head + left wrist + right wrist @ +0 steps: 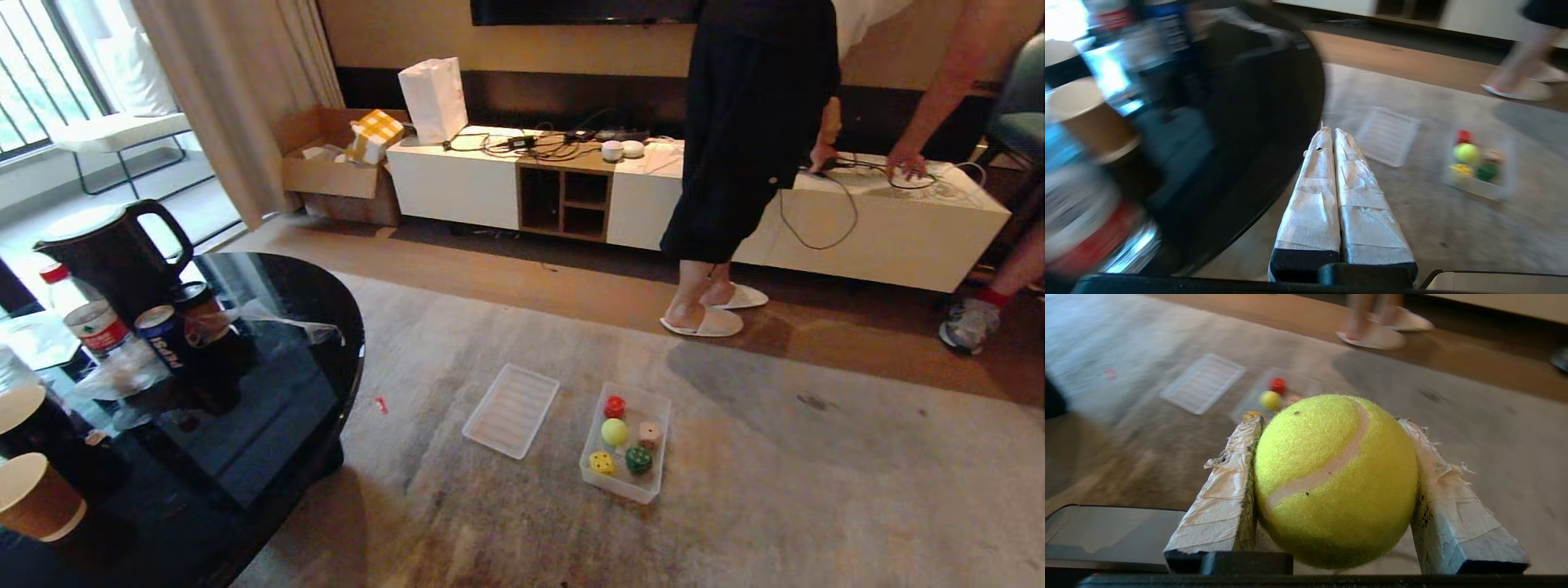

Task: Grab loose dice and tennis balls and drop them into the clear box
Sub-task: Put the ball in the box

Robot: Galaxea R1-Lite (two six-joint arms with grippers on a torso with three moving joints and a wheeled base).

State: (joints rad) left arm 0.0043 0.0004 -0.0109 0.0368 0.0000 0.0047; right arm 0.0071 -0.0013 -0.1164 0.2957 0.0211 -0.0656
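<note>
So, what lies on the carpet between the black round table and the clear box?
In the head view, only the flat ribbed lid lies between the table and the clear box; a small red scrap sits nearer the table.

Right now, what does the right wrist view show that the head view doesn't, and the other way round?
Only the right wrist view shows the right claw shut on a tennis ball, held above the carpet.

Only the head view shows the black table with its kettle, cans and cups, the top of the white cabinet, and the green die and beige die in the clear box.

Both show the box with the red die and a second tennis ball, the ribbed lid beside it, and a person's slippered feet.
</note>
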